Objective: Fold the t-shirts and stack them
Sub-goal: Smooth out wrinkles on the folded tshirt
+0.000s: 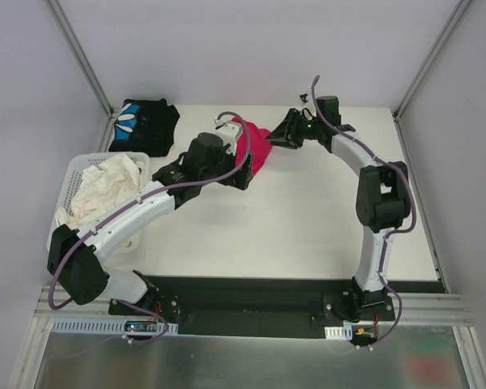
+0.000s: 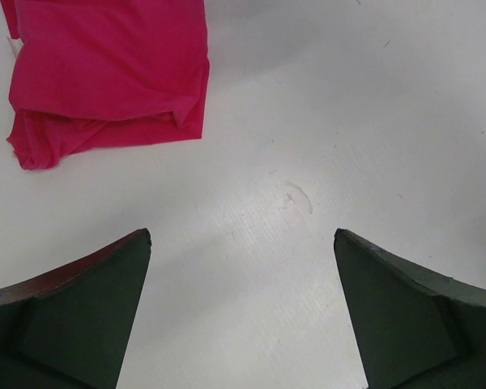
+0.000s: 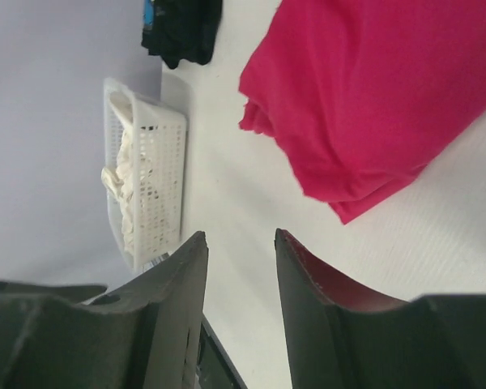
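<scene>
Pink shirt (image 2: 105, 73) lies folded on the tabletop (image 2: 324, 121) beyond the left hand (image 2: 241, 235), spread wide, empty. Right hand (image 3: 240, 235) is narrowly parted, empty; its wrist view, unlike the left's, catches the basket (image 3: 158, 162).

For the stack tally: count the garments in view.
3: folded pink t-shirt far-centre; black printed t-shirt at far-left corner; crumpled cream garment in the white plastic basket, which may hide more.

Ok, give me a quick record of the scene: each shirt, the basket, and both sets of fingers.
pink shirt: folded, far centre of table
black shirt: far left corner, behind basket
basket: left edge, holding cream clothes
left fingers: wide open, empty, above bare table
right fingers: slightly open, empty, near pink shirt
</scene>
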Controlling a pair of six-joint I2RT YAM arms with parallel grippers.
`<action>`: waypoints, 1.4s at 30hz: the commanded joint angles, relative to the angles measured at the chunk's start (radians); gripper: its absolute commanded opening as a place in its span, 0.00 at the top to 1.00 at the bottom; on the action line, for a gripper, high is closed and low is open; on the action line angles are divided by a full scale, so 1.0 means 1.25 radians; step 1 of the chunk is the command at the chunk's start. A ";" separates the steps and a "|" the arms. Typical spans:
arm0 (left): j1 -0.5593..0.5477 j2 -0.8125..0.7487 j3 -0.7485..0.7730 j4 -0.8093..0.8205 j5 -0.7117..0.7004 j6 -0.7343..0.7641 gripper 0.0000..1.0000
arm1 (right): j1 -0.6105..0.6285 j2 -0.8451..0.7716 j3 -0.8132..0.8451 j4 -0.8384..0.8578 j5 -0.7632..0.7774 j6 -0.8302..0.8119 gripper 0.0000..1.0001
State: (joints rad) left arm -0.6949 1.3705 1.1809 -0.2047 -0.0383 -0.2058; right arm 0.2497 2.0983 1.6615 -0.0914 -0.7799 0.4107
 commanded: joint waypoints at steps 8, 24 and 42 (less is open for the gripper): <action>-0.004 0.001 0.052 0.035 -0.050 0.042 0.01 | -0.039 -0.182 -0.262 0.111 0.042 -0.031 0.55; 0.174 0.164 0.217 -0.128 0.010 0.152 0.01 | -0.086 -0.042 -0.265 0.292 -0.056 0.084 0.49; 0.307 0.458 0.447 -0.258 -0.201 0.047 0.01 | -0.087 -0.229 -0.454 0.314 -0.073 0.062 0.48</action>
State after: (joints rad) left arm -0.3603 1.8870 1.6455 -0.4862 -0.2634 -0.0902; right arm 0.1417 1.9343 1.1690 0.2459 -0.8478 0.5129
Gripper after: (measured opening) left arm 0.992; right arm 0.519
